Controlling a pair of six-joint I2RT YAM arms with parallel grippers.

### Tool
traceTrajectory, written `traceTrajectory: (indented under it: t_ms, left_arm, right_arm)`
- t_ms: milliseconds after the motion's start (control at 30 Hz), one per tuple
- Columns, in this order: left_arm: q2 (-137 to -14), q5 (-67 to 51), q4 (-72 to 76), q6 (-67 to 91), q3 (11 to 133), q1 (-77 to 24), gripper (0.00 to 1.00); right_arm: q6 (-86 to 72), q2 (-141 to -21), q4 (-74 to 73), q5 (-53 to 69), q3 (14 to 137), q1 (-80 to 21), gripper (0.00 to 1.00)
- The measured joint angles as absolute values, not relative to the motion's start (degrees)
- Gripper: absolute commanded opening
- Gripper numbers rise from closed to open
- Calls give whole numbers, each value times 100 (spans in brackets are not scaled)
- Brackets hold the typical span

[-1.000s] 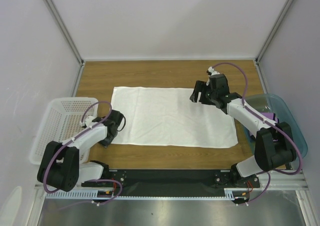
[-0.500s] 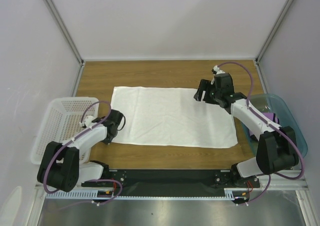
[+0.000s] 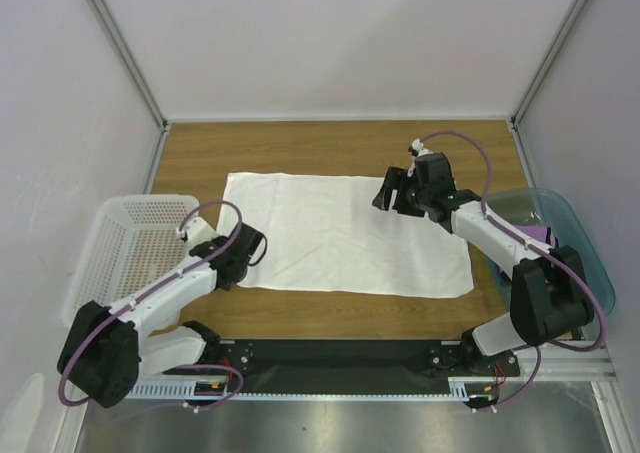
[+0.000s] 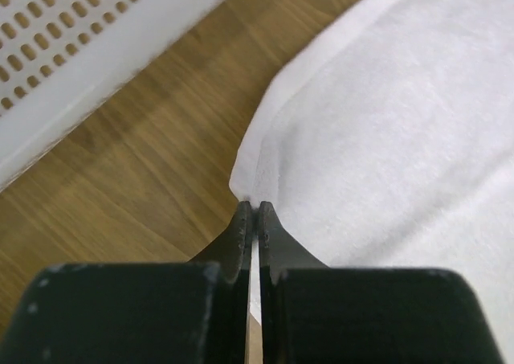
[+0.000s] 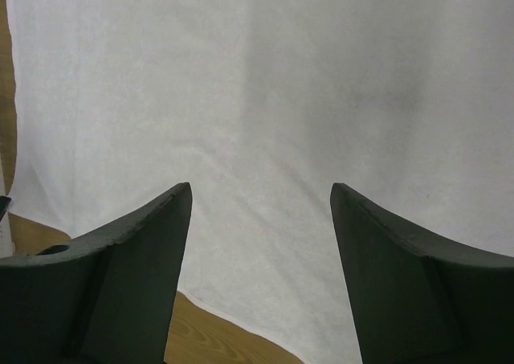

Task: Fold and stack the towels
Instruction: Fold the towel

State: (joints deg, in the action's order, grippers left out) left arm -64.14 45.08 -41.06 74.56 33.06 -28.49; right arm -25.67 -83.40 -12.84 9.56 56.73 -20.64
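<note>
White terry cloth, the large rectangular towel point(image 3: 350, 235) lies flat on the brown wooden tabletop point(image 3: 300, 148), its near-left corner pinched tight in the left gripper point(image 4: 250, 218), likely to start a fold, while the right gripper point(image 5: 260, 189) hovers wide open above its far-right part, gripping nothing.

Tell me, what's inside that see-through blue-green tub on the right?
A patch of purple cloth shows inside the tub. The right arm crosses over it, so much of the inside is covered; whether anything else lies there cannot be told.
</note>
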Motion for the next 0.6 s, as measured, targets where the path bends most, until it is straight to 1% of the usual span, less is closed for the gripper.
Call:
traceTrajectory:
  t_ms: [133, 333, 600]
  left_arm:
    - [-6169, 4810, -4040, 7242, 3310, -3511, 0]
    - [-5642, 5094, -3236, 6517, 3306, -4545, 0]
    - [-5808, 5019, -1890, 5511, 3271, -5393, 0]
  right_arm:
    - [-2744, -8558, -1155, 1000, 5450, -2250, 74]
    - [-2956, -8761, -1138, 1011, 5253, -2373, 74]
    - [-2982, -8729, -1210, 840, 5052, -2377, 72]
